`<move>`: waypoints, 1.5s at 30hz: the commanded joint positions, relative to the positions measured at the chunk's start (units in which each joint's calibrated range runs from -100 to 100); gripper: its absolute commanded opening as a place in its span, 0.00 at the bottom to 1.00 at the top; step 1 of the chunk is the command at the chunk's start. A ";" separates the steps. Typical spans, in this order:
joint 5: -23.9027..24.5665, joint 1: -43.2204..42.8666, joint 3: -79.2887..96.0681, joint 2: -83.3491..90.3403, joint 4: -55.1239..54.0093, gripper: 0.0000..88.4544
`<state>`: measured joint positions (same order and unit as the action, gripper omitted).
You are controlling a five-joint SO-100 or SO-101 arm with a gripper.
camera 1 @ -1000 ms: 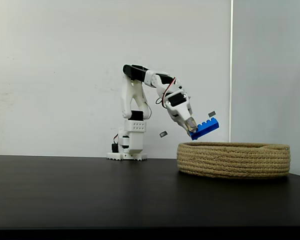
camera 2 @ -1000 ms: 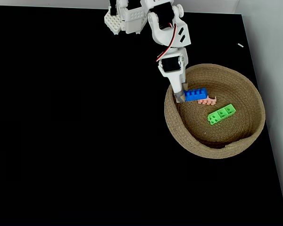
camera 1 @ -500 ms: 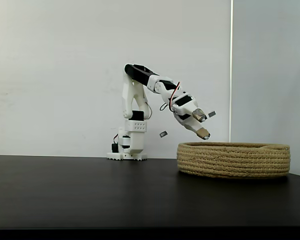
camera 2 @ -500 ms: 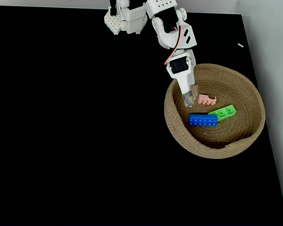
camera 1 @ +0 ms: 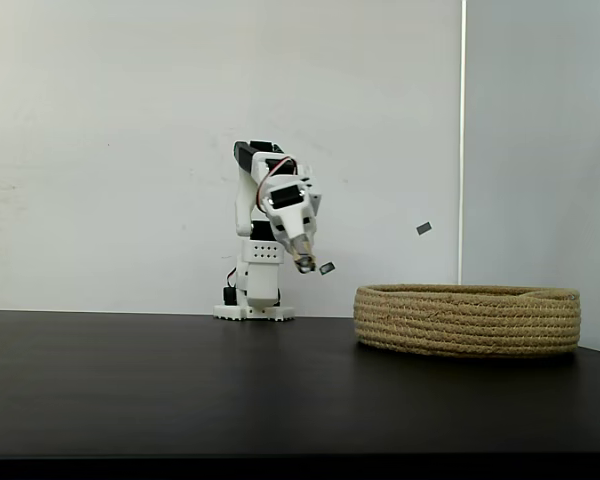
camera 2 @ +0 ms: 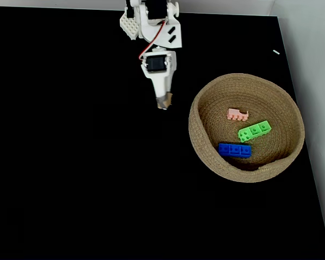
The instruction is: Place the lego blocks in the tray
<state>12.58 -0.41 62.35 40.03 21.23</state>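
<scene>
Both fixed views are bright and sharp, with no blur. The light is soft and even. In the side view the white wall (camera 1: pixel 110 150) glows and the black table (camera 1: pixel 180 390) has a faint shine near its back edge. From above, the table (camera 2: pixel 70 162) looks flat black, with no glare. The basket (camera 2: pixel 206 157) is a bit darker inside its near wall.

Black tabletop (camera 2: pixel 70 162), white wall (camera 1: pixel 110 120) behind (two small grey tags on it)
</scene>
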 commanded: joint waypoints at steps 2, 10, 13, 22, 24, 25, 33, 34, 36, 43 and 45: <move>-3.96 3.38 2.72 19.64 15.63 0.00; -5.91 1.73 21.96 46.98 25.45 0.00; -7.52 1.81 27.16 51.37 28.95 0.00; -9.28 -1.16 32.91 58.76 38.62 0.00; -9.67 -1.41 32.91 58.85 38.62 0.00; -9.67 -1.49 32.91 58.85 38.62 0.00; -8.79 -1.49 32.91 58.85 38.62 0.02; -8.89 -1.49 32.91 58.85 38.62 0.00; -9.28 -2.15 32.91 58.85 38.62 0.00; -6.64 -2.56 33.00 58.85 38.20 0.00; -6.74 -2.56 33.00 58.85 38.20 0.00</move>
<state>4.96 -3.09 95.40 98.39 59.72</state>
